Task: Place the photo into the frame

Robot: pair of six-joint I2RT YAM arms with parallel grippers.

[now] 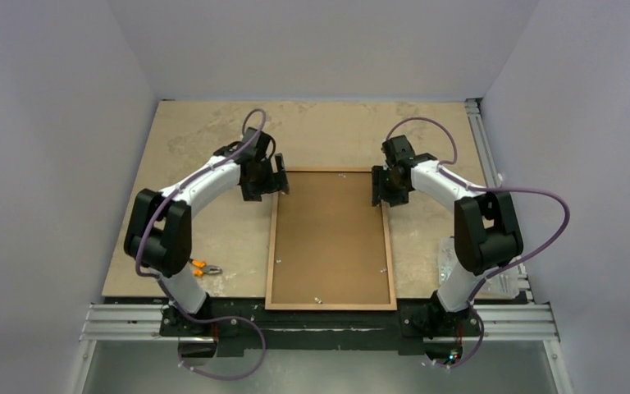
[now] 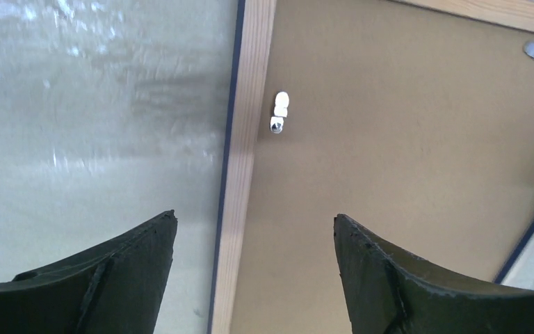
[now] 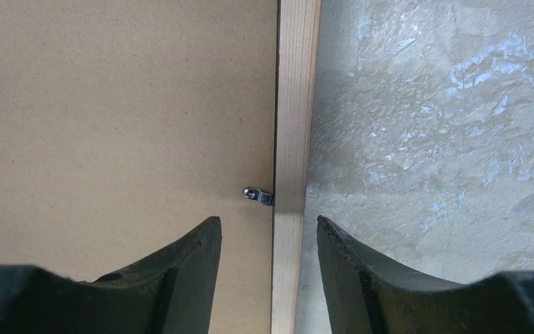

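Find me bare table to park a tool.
Free: the far strip of table between frame and back wall; the strip right of the frame, before the right arm. Tight: left hand and right hand at the frame's far corners, pliers by the left arm base.

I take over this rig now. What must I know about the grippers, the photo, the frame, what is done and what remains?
Left gripper: open, empty, astride the left rail of the frame, near its far corner.
Right gripper: open, empty, astride the right rail.
The frame lies flat on the table, wooden back up, backing board seated in it.
The photo is not visible; perhaps under the board.
Done: board in place. To do: check that the tabs hold the board.
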